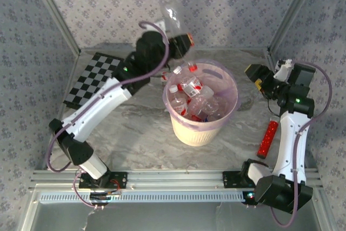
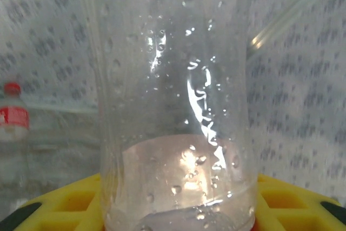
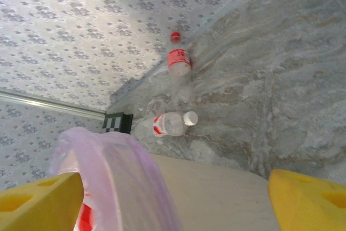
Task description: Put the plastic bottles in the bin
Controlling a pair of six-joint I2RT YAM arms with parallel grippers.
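Nearest me, the right pincer hangs to the right of the bin, its yellow fingers spread wide and holding nothing; the flat red bar lies on the worktop beside that arm. The bin stands mid-worktop, heaped with plastic bottles close to its lilac-lined rim; that's my first worry, since one more dropped on the pile could bounce or roll out. Farther back, the left pincer is clamped around a clear bottle, held high near the bin's far-left edge; it doesn't look squarely over the opening to me, so letting go now might clip the rim or snag the liner. Beyond the bin, a red-capped bottle and a white-capped one sit on the worktop near the far wall; reaching them means skirting the bin without knocking it.
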